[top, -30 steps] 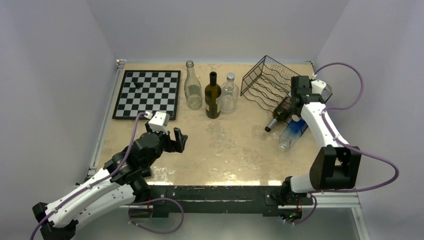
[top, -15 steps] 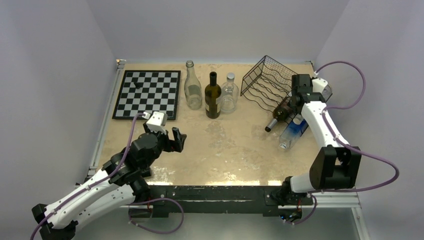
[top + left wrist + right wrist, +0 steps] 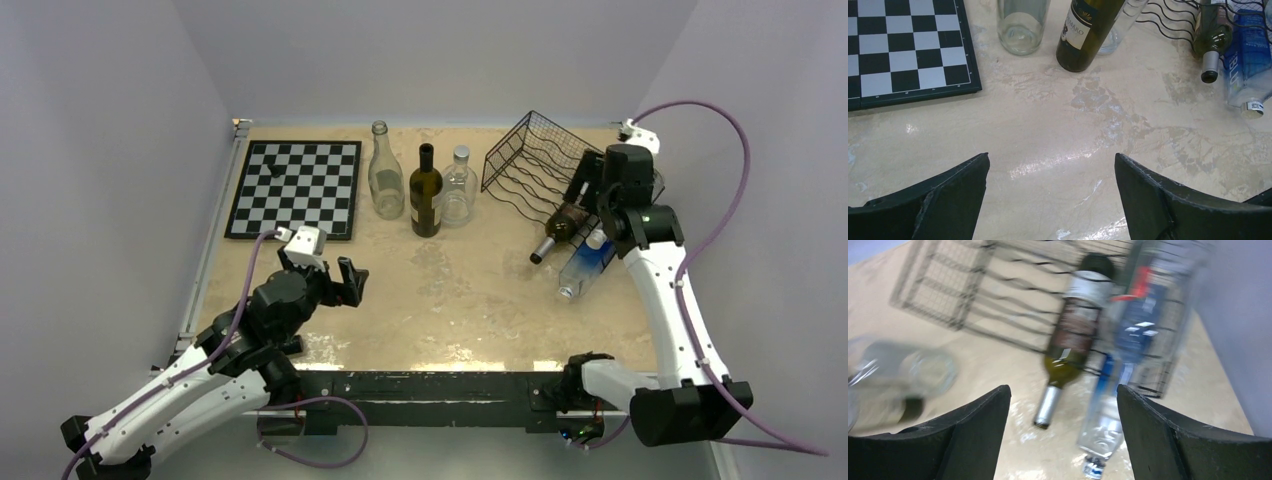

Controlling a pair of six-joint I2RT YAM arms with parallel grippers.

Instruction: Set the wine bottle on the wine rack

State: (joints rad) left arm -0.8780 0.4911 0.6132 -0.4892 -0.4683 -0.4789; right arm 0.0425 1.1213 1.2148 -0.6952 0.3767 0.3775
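Observation:
A dark green wine bottle (image 3: pixel 560 225) (image 3: pixel 1074 330) lies on the low front row of the black wire wine rack (image 3: pixel 530 155) (image 3: pixel 943 287), neck pointing out over the table. My right gripper (image 3: pixel 592 193) (image 3: pixel 1064 395) hovers just above it, open, with nothing between its fingers. A second dark wine bottle (image 3: pixel 426 195) (image 3: pixel 1088 30) stands upright mid-table. My left gripper (image 3: pixel 342 285) (image 3: pixel 1052 160) is open and empty over bare table near the front left.
A blue-labelled clear bottle (image 3: pixel 587 262) (image 3: pixel 1120 365) lies on the rack beside the green one. Two clear bottles (image 3: pixel 385 180) (image 3: pixel 459 188) flank the upright wine bottle. A chessboard (image 3: pixel 295 188) with one dark piece lies at the back left.
My right gripper has opened, let go of the lying wine bottle and drawn back up and toward the far edge. The left arm has barely moved.

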